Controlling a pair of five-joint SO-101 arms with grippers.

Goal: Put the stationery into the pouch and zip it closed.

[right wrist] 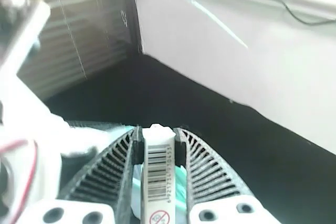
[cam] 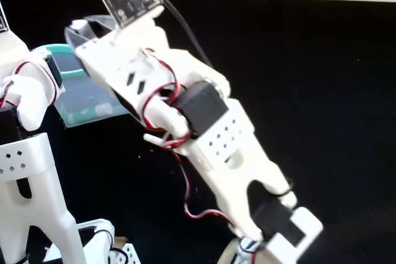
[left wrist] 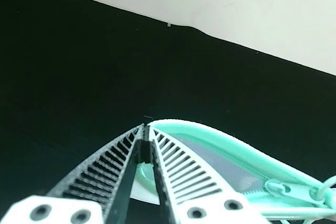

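Note:
The pouch (cam: pixel 86 106) is clear with a teal zipper rim and lies at the left of the black table. In the left wrist view my left gripper (left wrist: pixel 147 129) is shut on the end of the pouch's teal rim (left wrist: pixel 210 132), and the zipper pull (left wrist: pixel 278 188) sits further along the rim. My right arm stretches across the table, with its gripper (cam: pixel 83 29) over the pouch. In the right wrist view the right gripper (right wrist: pixel 157 132) is shut on a white stick with a barcode label (right wrist: pixel 157 174), held above the teal pouch (right wrist: pixel 179 178).
The black cloth (cam: pixel 309 78) covers the table to the right of the arms. A white wall (left wrist: pixel 236 9) runs along the far edge. The left arm's white body (cam: pixel 28 153) stands near the front left, close beside the right arm's gripper.

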